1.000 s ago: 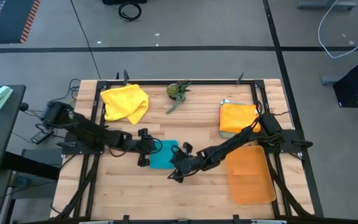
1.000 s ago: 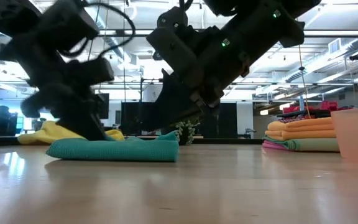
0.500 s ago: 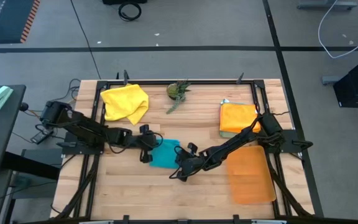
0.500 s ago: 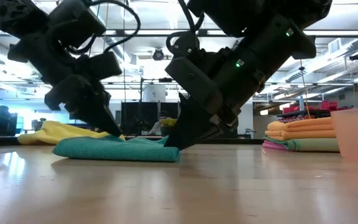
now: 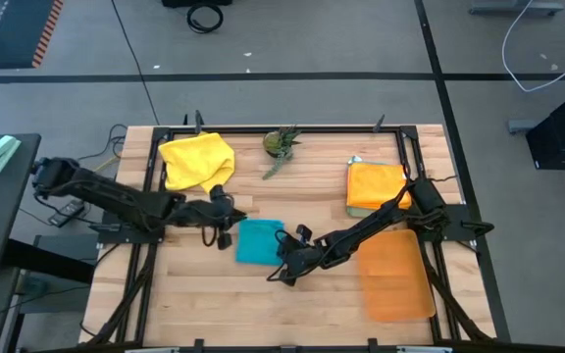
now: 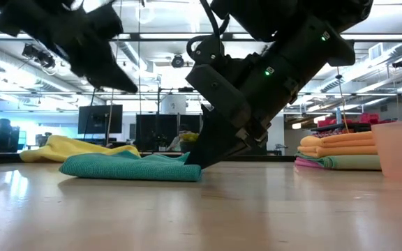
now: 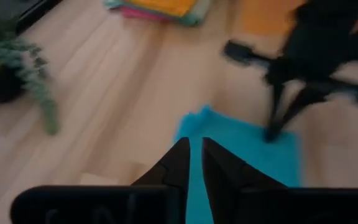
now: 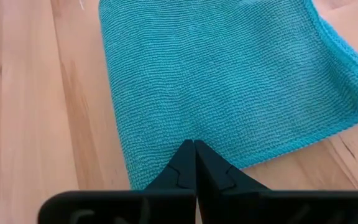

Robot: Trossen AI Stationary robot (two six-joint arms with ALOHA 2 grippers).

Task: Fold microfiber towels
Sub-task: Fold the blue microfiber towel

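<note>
Partly, the right end effector [image 6: 202,162] hides the teal towel's [image 6: 128,166] edge

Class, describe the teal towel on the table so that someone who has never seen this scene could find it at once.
Start at the wooden table and look to its middle, between the two dark arms. There the teal towel lies folded flat, with the right gripper pressing its edge. It is the only teal cloth; the yellow towel lies crumpled farther back, and the others sit in a folded stack.

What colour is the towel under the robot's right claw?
Teal towel, plain; clearest in the right wrist view.
</note>
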